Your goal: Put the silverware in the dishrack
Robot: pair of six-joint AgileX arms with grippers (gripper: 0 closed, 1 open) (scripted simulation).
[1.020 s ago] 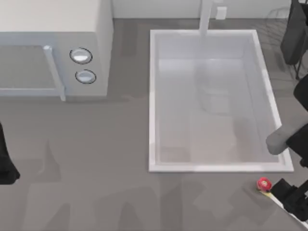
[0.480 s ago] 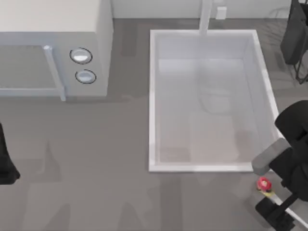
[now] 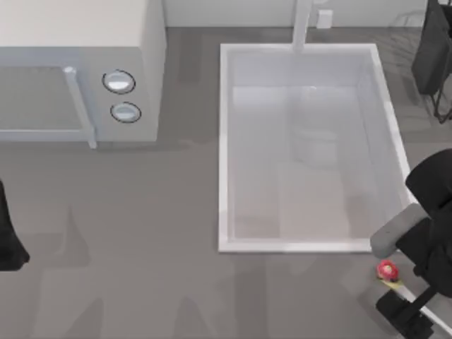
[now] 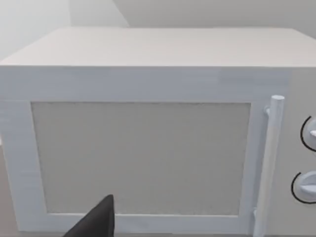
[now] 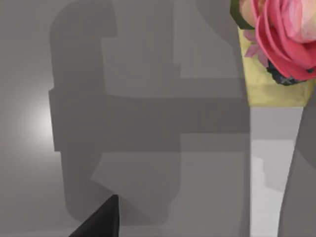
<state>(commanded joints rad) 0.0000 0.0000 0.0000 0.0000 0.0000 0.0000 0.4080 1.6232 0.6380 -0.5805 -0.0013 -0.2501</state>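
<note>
The silverware [image 3: 387,270] lies on the grey counter just below the sink's front right corner. Its red-pink head points left and its cream handle runs toward the lower right. My right gripper [image 3: 413,300] hovers over the handle, open, with dark fingers on either side. In the right wrist view the rose-like head [image 5: 284,34], yellow neck and white handle sit close, and one dark fingertip [image 5: 101,222] stands apart from them. The dishrack [image 3: 404,21] shows as thin dark wires at the far right edge. My left arm [image 3: 7,240] is parked at the left edge.
The big white sink basin [image 3: 224,141] fills the middle right, with a faucet post [image 3: 302,25] at its back. A white microwave [image 3: 78,70], also seen as the microwave [image 4: 148,148] in the left wrist view, stands at the back left. Bare counter lies between them.
My right arm swung over the sink's front right corner and its gripper shifted left and down along the handle. The silverware has stayed in place on the counter.
</note>
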